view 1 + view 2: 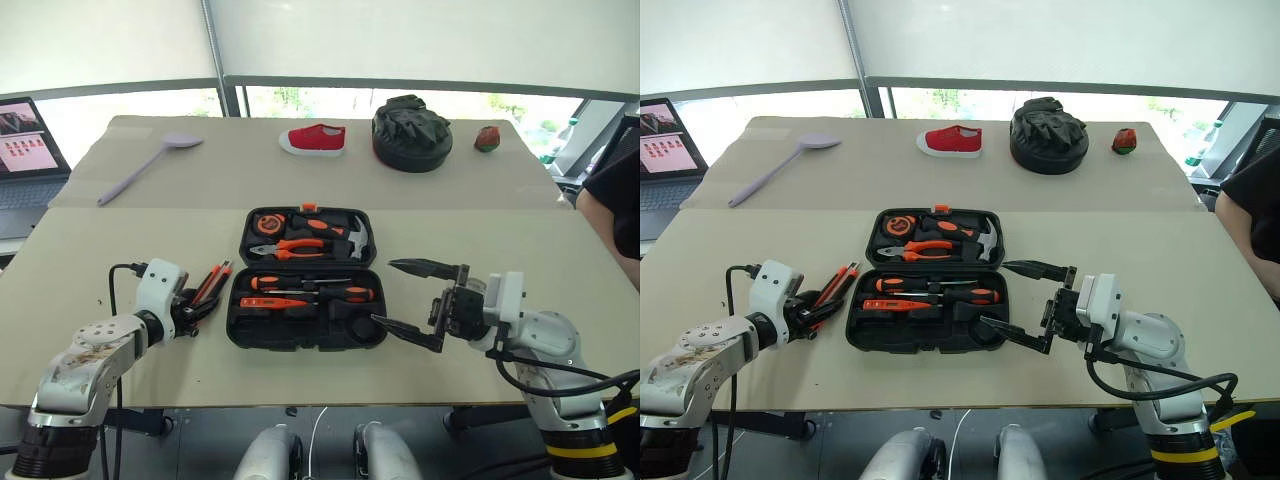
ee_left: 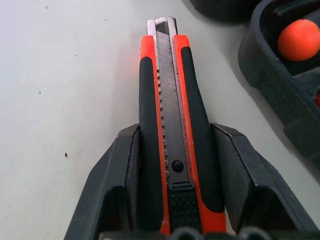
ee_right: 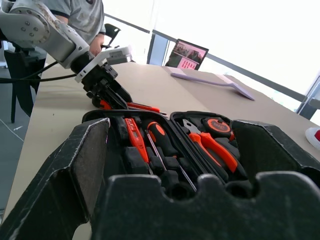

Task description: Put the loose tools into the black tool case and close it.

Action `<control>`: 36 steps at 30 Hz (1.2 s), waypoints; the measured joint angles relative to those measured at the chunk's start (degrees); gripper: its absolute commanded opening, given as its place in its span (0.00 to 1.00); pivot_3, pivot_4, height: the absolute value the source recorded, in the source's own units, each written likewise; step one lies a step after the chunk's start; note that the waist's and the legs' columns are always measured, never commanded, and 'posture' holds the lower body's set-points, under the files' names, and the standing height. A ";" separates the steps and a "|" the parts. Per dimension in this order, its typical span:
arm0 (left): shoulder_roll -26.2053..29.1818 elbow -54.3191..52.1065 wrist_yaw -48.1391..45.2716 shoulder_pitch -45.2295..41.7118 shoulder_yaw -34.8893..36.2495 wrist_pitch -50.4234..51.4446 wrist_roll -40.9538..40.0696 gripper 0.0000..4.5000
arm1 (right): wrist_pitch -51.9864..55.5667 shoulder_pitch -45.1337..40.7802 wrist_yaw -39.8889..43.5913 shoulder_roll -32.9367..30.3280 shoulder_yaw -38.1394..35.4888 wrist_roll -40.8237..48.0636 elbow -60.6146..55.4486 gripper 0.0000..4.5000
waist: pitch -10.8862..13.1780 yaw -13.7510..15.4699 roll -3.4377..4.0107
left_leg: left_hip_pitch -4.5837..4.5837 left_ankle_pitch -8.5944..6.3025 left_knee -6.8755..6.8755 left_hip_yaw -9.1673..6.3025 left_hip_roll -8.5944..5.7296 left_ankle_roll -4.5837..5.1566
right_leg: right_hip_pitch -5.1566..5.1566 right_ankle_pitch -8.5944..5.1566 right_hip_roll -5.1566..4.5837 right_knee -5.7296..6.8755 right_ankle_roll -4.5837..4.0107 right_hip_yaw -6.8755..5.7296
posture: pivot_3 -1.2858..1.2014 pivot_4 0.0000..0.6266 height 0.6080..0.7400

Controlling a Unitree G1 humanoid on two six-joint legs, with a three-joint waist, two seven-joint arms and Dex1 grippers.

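Black tool case [image 1: 305,335], small orange latch at far edge; inside, orange-and-black pliers [image 1: 292,250], orange-red screwdriver [image 1: 275,302], black-and-orange screwdrivers [image 1: 330,291]
Utility knife [image 2: 172,125]: orange body, black grip strips, grey metal blade track
Left end effector [image 2: 172,225] fingers black; right end effector [image 1: 412,306] fingers black, arm shells white-grey
Desk [image 1: 90,250] pale beige
Lilac spoon [image 1: 145,165], red shoe [image 1: 314,139] with white sole, round black bag [image 1: 411,133]
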 measured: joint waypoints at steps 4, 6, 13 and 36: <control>3.70 6.12 -9.77 -0.76 4.27 -10.35 -0.30 0.37 | 1.33 0.54 -0.11 -1.98 -1.22 1.56 -0.29 1.00 | 0.03 -0.03 -0.06 | -0.31 0.03 0.03 0.01 0.13 -0.01 | -0.28 0.04 0.12 -0.04 -0.12 -0.07 | 0.52 0.24 1.00; 6.88 6.13 -18.16 -2.34 5.30 -14.63 -2.20 0.37 | 2.64 0.77 -0.17 -3.11 -2.28 2.65 -1.36 1.00 | 0.04 0.10 -0.05 | -0.44 0.03 0.03 0.01 0.13 -0.01 | -0.38 0.05 0.05 -0.07 -0.13 -0.11 | 0.52 0.24 1.00; 12.82 -0.12 -42.80 -8.40 -6.25 -21.04 -4.67 0.37 | 4.62 2.72 0.75 -7.07 -3.77 4.29 -3.21 1.00 | 0.05 0.00 -0.04 | -0.45 0.03 0.05 0.11 0.12 0.27 | -0.29 0.05 0.02 -0.23 -0.12 -0.10 | 0.52 0.24 1.00; 7.31 0.67 -43.53 -19.51 -27.69 -25.62 14.46 0.37 | 8.24 7.32 -3.36 -8.30 -4.26 4.31 -9.66 1.00 | 0.05 0.45 -0.04 | -0.20 0.22 0.21 0.25 0.33 0.70 | 0.05 0.01 0.60 -0.17 -0.06 -0.21 | 0.52 0.24 1.00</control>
